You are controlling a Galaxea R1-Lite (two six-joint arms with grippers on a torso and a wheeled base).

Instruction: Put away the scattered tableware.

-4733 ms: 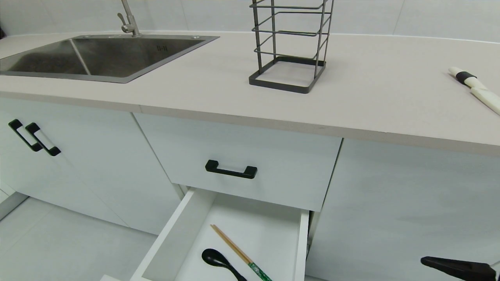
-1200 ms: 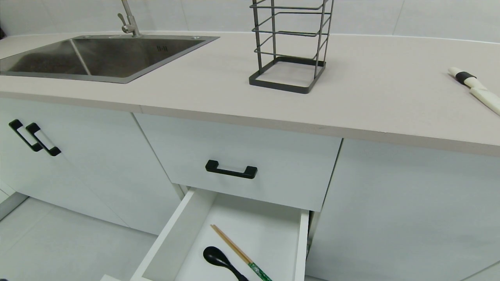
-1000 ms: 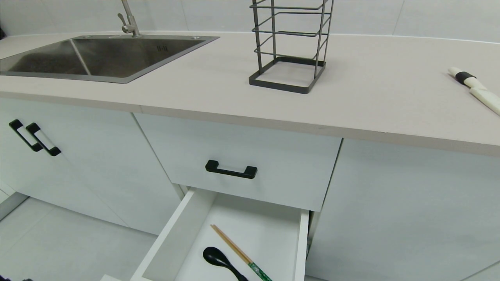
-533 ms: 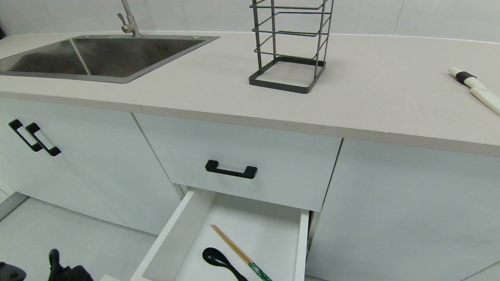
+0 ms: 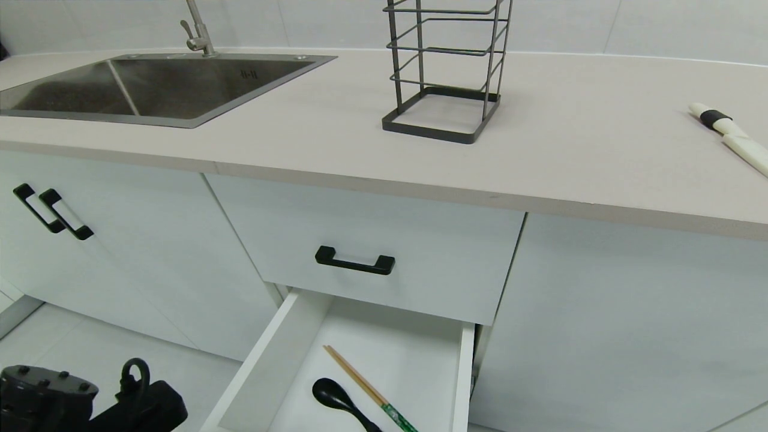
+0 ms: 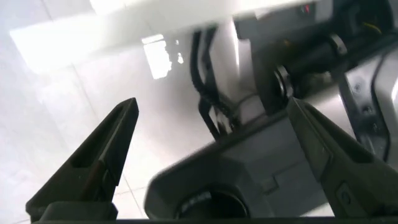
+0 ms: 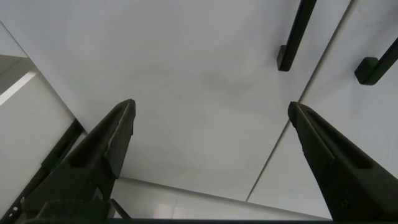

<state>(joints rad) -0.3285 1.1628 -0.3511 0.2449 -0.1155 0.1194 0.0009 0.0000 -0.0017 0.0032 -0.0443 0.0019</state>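
Left arm (image 5: 78, 401) has come into the head view's lower left corner; the right finger tip seen earlier at the lower right is gone.
The open drawer (image 5: 273, 366) below the surface (image 5: 570, 156) has not moved, and neither have the black spoon (image 5: 335, 399) lying inside it or the chopsticks (image 5: 360, 379) just beside the spoon. A white utensil with a black band (image 5: 729, 135) lies on the surface near its right edge, well apart from the wire rack (image 5: 441, 123) and the sink (image 5: 162, 84). The left gripper (image 6: 210, 106) has its fingers (image 6: 102, 158) spread wide above the floor (image 6: 56, 93), with nothing between them. The right gripper (image 7: 210, 107) faces a white cupboard door with black handles (image 7: 292, 37), and its fingers (image 7: 102, 155) are also released and empty.
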